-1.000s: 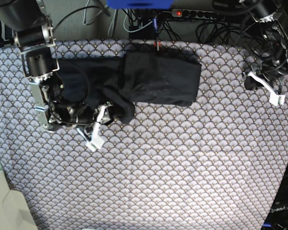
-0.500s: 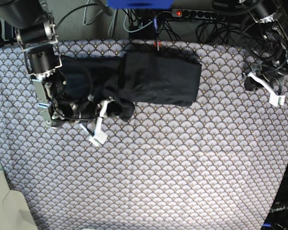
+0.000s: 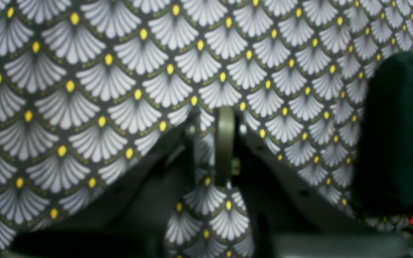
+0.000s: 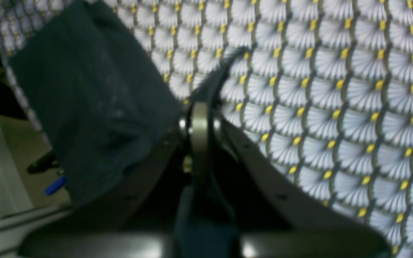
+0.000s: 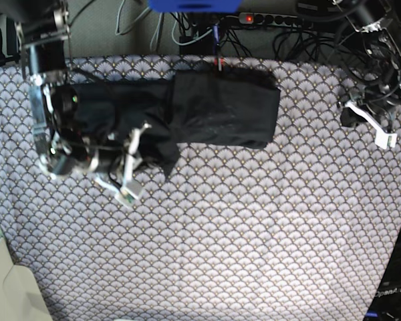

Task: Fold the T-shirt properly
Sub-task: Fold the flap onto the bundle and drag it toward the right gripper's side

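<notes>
Right wrist view: right tool (image 4: 200,107) pinches T-shirt (image 4: 95,107) edge; cloth spreads leftward beside it.

Scallop-print tablecloth (image 5: 254,227), power strip (image 5: 281,19) and cables (image 5: 130,20) behind.

The base view looks down from above on most of the tablecloth (image 5: 254,227). Each wrist view sits low behind its own gripper, close to the cloth and blurred. The right wrist view and the base view share the black T-shirt (image 4: 91,107), also edging the left wrist view.
</notes>
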Motion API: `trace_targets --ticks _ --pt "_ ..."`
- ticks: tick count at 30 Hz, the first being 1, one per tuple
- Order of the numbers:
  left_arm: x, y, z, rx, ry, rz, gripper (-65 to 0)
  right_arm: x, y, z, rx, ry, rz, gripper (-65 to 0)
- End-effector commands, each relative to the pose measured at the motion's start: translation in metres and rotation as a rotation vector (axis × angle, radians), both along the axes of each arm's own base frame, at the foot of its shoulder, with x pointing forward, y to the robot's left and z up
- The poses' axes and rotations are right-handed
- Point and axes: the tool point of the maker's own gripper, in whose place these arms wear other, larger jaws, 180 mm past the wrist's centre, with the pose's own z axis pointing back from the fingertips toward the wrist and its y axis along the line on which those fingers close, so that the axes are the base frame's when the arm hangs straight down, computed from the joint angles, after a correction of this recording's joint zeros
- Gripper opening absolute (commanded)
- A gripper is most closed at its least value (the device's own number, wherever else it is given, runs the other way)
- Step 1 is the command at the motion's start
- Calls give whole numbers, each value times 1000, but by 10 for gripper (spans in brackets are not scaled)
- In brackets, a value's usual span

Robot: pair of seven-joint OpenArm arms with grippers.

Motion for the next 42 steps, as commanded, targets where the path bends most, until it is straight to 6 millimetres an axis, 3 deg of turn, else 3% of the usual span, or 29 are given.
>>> trace_targets --ticks 1,10,21,42 --pt "13 6 15 13 -58 -1 -583 6 -2 17 29 -55 -7 -650" --pt "18 4 17 12 -67 -5 -583 -41 -32 20 -29 -76 -37 -650" --pt "18 4 17 17 -65 -8 -583 -90 -52 -1 -45 18 -100 -650" --pt "17 5 17 18 -63 -8 -583 -110 -146 -5 -117 43 -406 -650"
